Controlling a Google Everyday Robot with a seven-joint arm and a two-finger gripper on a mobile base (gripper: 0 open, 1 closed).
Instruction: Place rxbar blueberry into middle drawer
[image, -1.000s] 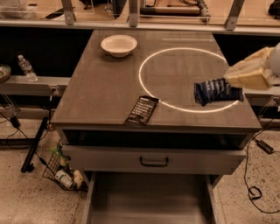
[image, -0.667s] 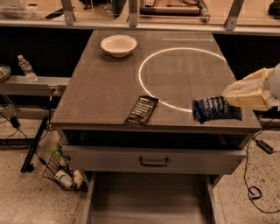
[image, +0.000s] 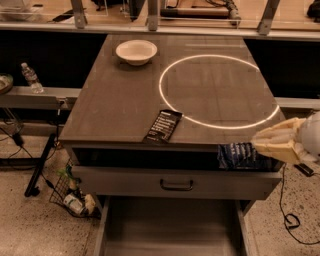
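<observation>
1. Locate the gripper (image: 261, 144) at the right-hand front corner of the table (image: 120, 100). Its pale fingers (image: 280, 137) are closed on the right end of the rxbar blueberry (image: 239, 155), which sticks out to the left of the fingertips, clear of every surface.
2. Note that the bar hangs in front of the dark gap under the tabletop, just above the drawer front with the black handle (image: 176, 184).
3. Find the middle drawer (image: 170, 231) below and to the left of the gripper. It stands pulled out, with its floor bare.
4. Treat the pick-up and lift-off as done. Judged from this position, you still have to bring the bar down and left over the open tray and release it.
5. Compare with one second ago: the bar was held over the tabletop, at the right side of the light ring (image: 220, 90). It has since crossed the front edge and dropped lower.
6. Disregard the black bar (image: 163, 126) and the bowl (image: 136, 51), both further left of the gripper and unmoved.
</observation>
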